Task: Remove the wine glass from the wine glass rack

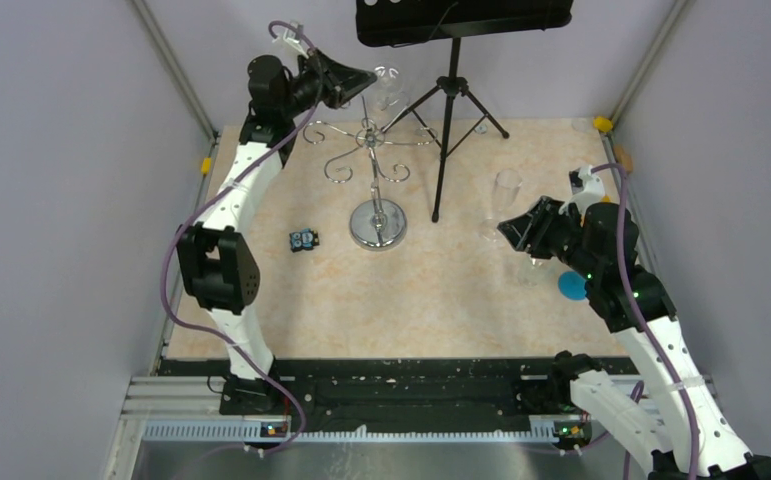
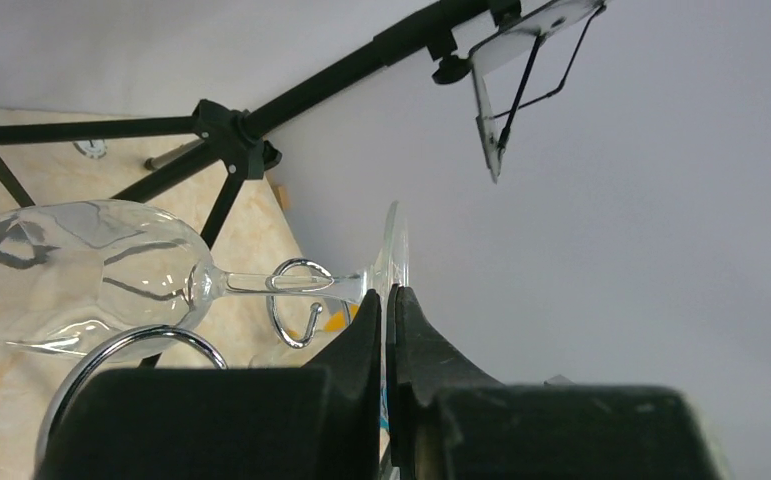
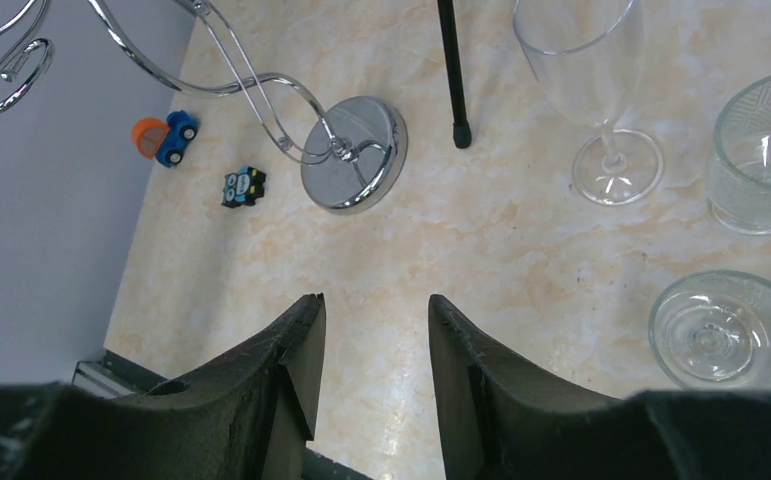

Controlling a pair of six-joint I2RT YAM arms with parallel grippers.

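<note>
Left end effector (image 2: 389,305): pinches the wine glass (image 2: 91,265) foot, ready to slide it off the rack (image 1: 379,222).
Right end effector (image 3: 371,330): spread apart, empty.

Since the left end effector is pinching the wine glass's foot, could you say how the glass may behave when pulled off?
Probably fragile: the wine glass has thin walls and a slender stem. Likely slippery: the left end effector grips only its smooth foot's edge, so the bowl may swing. Its stem threads a hook of the wine glass rack and could snag.
</note>
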